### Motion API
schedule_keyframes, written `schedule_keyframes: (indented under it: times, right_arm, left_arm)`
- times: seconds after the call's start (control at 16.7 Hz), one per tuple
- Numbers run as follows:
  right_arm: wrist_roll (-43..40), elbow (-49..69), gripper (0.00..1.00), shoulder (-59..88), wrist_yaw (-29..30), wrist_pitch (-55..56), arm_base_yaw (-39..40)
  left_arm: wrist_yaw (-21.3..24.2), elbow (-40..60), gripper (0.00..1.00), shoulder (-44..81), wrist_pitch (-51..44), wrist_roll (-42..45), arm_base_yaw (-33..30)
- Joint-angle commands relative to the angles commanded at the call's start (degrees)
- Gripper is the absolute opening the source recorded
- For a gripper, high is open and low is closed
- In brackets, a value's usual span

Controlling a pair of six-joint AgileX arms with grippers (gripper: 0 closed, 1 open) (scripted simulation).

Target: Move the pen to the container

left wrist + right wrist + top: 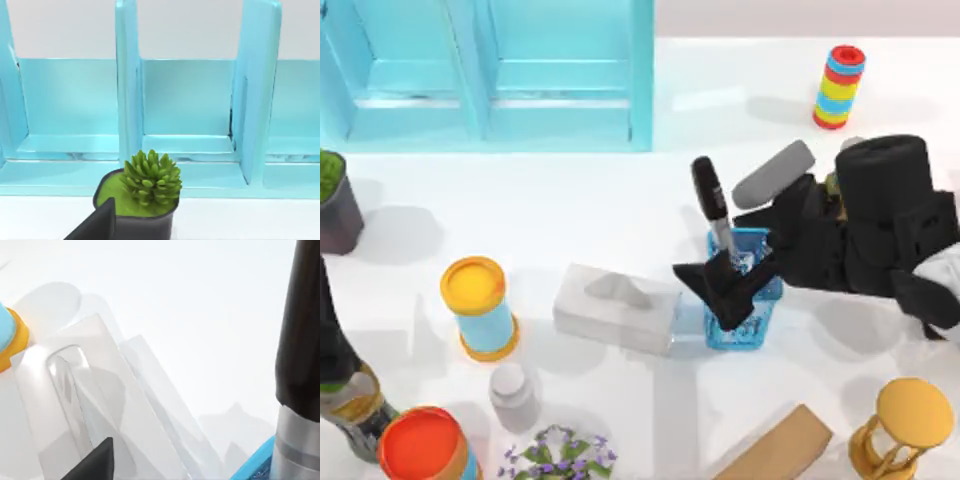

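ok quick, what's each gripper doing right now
Right gripper: over the blue basket, fingers at the pen; grip cannot be told.
Left gripper: parked at table's left; cannot be told.

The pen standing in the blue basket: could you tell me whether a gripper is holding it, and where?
It cannot be told: the right gripper sits at the pen's grey lower barrel, over the blue basket, but contact is hidden.

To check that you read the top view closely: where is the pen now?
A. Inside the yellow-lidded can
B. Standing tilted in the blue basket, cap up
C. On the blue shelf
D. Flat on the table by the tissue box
B: the pen leans with its barrel down in the blue basket, at the right gripper.
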Motion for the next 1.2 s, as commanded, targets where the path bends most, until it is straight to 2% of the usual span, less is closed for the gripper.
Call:
schedule_keyframes:
  times: [0.42, 1.2]
  right_arm:
    - [0.7, 1.4, 1.00, 3.2, 1.0, 2.3, 0.6]
    - [0.7, 1.4, 0.02, 3.2, 1.0, 2.3, 0.6]
  left_arm:
    - [0.0, 0.0, 1.00, 0.0, 0.0, 0.0, 0.0]
    - [0.0, 0.0, 1.00, 0.0, 0.0, 0.0, 0.0]
